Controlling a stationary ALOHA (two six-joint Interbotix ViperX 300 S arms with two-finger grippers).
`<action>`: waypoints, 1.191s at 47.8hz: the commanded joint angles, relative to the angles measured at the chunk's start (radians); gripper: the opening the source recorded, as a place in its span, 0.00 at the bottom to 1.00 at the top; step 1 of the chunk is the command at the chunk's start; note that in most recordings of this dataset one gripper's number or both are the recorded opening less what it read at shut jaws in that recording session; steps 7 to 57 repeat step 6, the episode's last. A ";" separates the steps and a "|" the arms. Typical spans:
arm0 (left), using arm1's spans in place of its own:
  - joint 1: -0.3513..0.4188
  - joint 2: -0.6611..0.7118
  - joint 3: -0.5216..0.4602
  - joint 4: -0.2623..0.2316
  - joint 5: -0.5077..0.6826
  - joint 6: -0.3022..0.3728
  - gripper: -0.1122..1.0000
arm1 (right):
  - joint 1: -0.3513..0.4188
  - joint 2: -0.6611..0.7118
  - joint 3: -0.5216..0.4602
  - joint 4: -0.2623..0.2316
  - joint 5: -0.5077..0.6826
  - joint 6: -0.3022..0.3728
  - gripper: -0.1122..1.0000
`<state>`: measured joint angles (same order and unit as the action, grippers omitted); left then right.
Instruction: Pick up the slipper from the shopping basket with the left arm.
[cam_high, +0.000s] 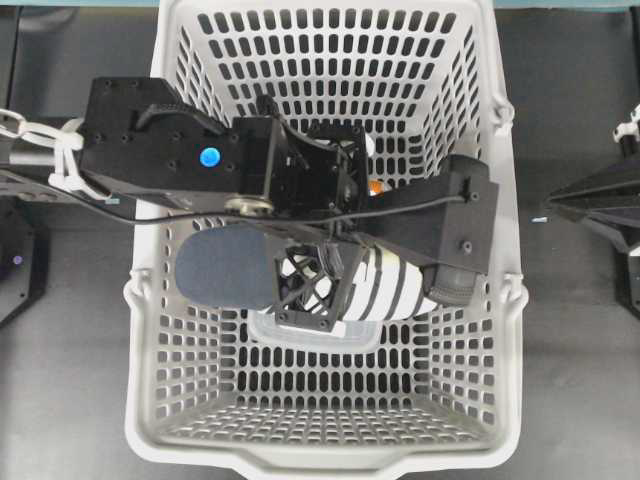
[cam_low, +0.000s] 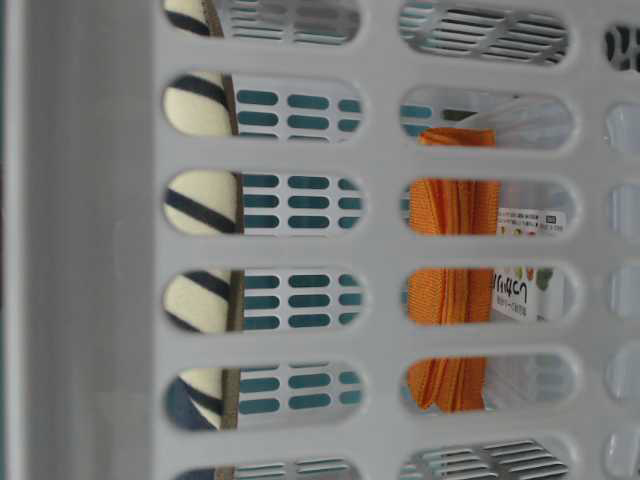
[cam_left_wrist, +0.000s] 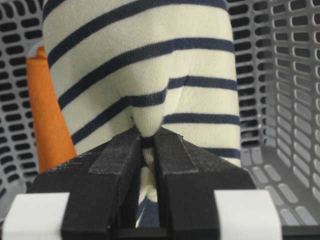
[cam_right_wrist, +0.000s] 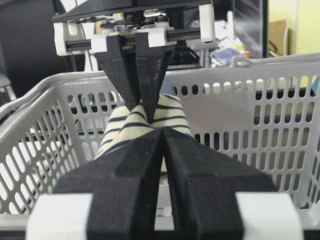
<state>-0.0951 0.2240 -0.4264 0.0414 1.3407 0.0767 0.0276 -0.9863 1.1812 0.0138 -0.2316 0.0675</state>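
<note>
Two fingers of left gripper (cam_left_wrist: 146, 142) pinched narrow on a fold of cream striped upper of slipper (cam_left_wrist: 145, 75), seen at lower centre of left wrist frame. Right gripper (cam_right_wrist: 164, 131) closed with nothing between its tips, parked outside shopping basket (cam_right_wrist: 240, 100) at bottom centre of right wrist frame.

Step in hand: lift slipper clear of basket.
- Raise straight up, slowly; avoid sideways drag against slotted walls.
- Keep pinch pressure constant: hold is on a small bunch of soft fabric only, so slip judged likely under a jerk.
- Watch hanging heel end for snagging on rim.

Position: in overhead frame, slipper (cam_high: 250, 265) at centre, navy insole toward left, striped toe toward right, inside basket (cam_high: 480, 330) outline. Slipper directly ahead of fingertips, touching both. Orange cloth (cam_left_wrist: 50, 115) at left of wrist frame, beside slipper.
</note>
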 joint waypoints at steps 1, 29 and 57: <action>-0.002 -0.037 -0.008 0.005 -0.005 0.002 0.15 | 0.002 0.005 -0.009 0.003 -0.006 -0.002 0.09; -0.003 -0.037 -0.008 0.005 -0.002 0.002 0.15 | 0.002 0.005 -0.008 0.003 -0.006 -0.002 0.09; -0.003 -0.037 -0.008 0.005 -0.002 0.002 0.15 | 0.002 0.005 -0.008 0.003 -0.006 -0.002 0.09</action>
